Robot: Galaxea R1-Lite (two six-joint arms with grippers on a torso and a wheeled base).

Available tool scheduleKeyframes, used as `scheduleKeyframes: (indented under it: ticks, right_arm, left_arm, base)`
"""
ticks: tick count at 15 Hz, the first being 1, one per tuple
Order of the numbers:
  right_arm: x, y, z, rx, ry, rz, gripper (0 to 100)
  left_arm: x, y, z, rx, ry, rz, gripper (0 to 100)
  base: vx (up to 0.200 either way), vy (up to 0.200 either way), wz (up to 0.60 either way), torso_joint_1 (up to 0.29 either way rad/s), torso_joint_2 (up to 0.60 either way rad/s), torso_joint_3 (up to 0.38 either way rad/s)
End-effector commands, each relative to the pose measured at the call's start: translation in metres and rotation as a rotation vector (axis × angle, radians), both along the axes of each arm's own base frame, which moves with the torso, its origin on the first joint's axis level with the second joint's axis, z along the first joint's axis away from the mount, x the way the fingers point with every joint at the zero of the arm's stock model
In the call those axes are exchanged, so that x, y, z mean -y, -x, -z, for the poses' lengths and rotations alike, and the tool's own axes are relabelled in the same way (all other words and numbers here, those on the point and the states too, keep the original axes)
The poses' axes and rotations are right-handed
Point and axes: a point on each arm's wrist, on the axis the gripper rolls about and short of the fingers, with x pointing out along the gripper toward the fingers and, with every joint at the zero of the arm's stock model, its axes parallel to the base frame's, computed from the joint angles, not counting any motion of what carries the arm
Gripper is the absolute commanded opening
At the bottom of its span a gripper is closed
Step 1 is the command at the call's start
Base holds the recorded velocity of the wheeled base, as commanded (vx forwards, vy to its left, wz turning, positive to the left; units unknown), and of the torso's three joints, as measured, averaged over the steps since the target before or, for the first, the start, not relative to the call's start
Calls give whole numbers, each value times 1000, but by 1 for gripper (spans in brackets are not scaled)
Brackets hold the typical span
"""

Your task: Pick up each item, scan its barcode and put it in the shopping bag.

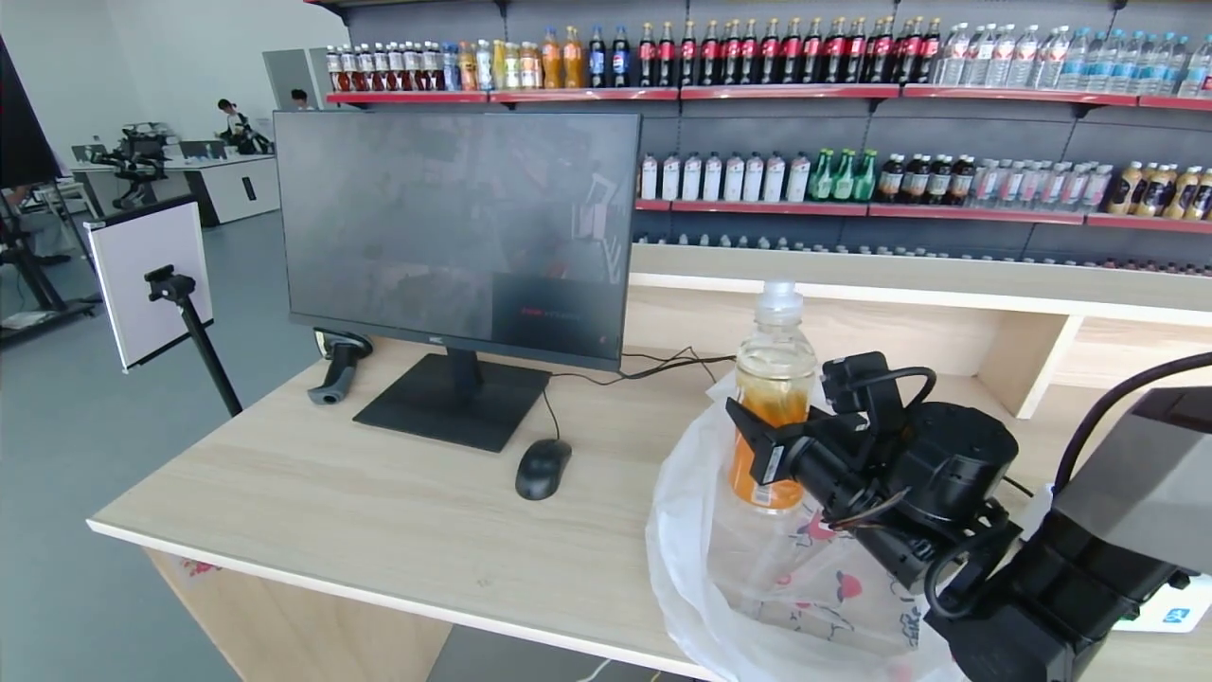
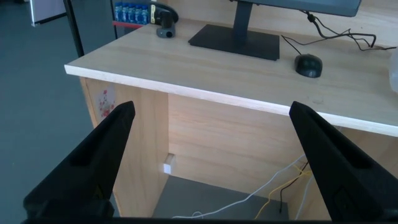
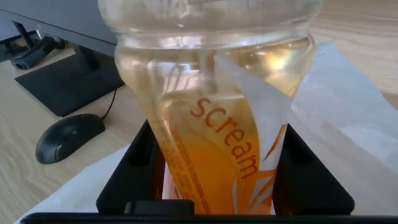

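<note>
Nearest me, my left gripper (image 2: pixel 208 124) is just off the near edge of the table (image 1: pixel 331 493), a little above the height of its top, its fingers spread wide and holding nothing.

Over on the near right of the tabletop, my right gripper (image 1: pixel 769 453) is clamped around the lower body of the orange drink bottle (image 1: pixel 775 379), which is upright. The bottle sits at the open mouth of the shopping bag (image 1: pixel 691 530), with its base about level with the rim. I can't tell whether it is already inside. I judge this item to be at the bagging step, with lowering and release left to do. I can't tell whether its barcode was read. Through the thin plastic I can't make out any other item in the bag, and I see no other goods waiting on the table.

Farther back on the left are the mouse (image 1: pixel 543 468) and then the monitor (image 1: pixel 454 227). The handheld scanner (image 1: pixel 336 365) rests at its far left corner, well apart from the bottle.
</note>
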Motion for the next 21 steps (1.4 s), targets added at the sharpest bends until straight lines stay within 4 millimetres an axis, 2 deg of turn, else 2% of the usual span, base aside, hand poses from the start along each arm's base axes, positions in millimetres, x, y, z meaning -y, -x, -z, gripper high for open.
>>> scheduleKeyframes:
  ticks: [1, 11, 14, 21]
  right_arm:
    - [-1, -3, 8, -19, 10, 2, 0]
    - [0, 0, 19, -62, 34, 2, 0]
    - [5, 10, 23, -94, 52, 2, 0]
    - [7, 13, 25, -110, 47, 2, 0]
  left_arm:
    - [0, 0, 0, 1, 0, 0, 100]
    - [0, 0, 0, 1, 2, 0, 100]
    - [0, 0, 0, 1, 2, 0, 100]
    - [0, 0, 0, 1, 2, 0, 100]
  base:
    - [0, 0, 0, 0, 0, 0]
    - [0, 0, 0, 0, 0, 0]
    - [0, 0, 0, 0, 0, 0]
    - [0, 0, 0, 0, 0, 0]
